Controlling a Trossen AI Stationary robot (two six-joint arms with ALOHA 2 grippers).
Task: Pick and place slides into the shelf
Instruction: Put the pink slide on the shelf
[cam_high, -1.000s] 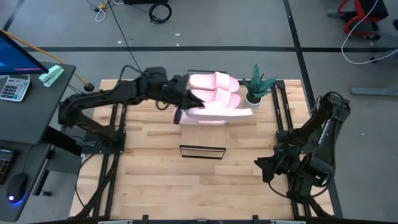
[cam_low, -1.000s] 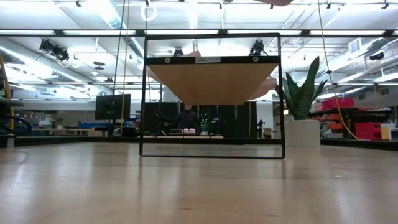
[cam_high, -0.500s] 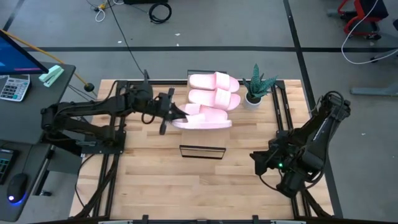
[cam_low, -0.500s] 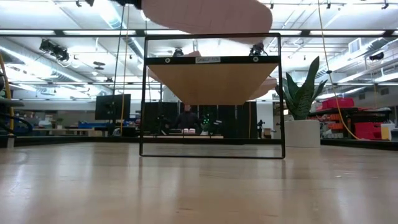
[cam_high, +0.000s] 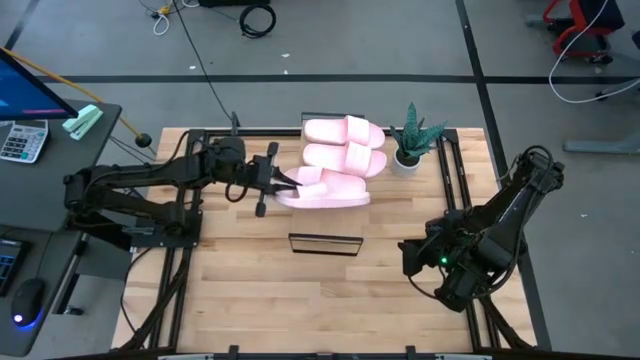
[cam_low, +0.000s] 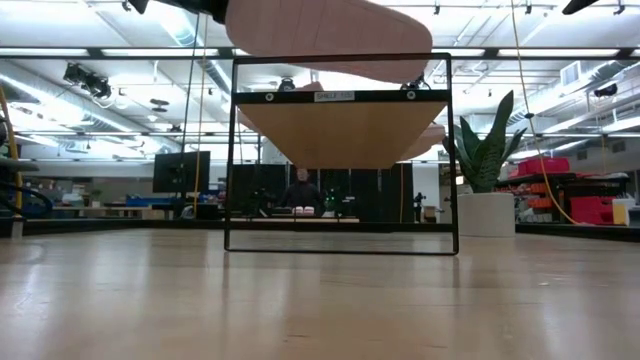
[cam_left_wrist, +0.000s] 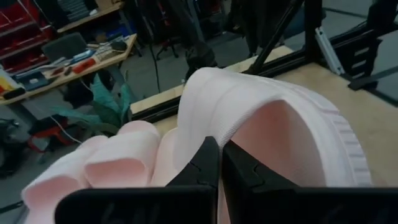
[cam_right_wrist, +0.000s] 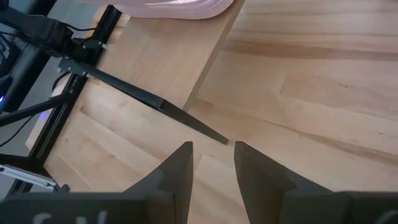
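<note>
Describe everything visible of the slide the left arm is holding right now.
The held slide is pale pink foam with one wide, finely ribbed strap over an open footbed and a ridged sole edge. The left gripper has its jaws shut on the strap's edge. From above, the slide lies lengthwise, beside three more slides on the shelf. In the low view its smooth underside hangs above the shelf's frame, so it looks carried rather than resting.

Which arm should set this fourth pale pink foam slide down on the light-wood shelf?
Left. Its gripper is already shut on the pale pink foam slide beside the three others on the light-wood shelf. The right gripper is open over bare tabletop.
</note>
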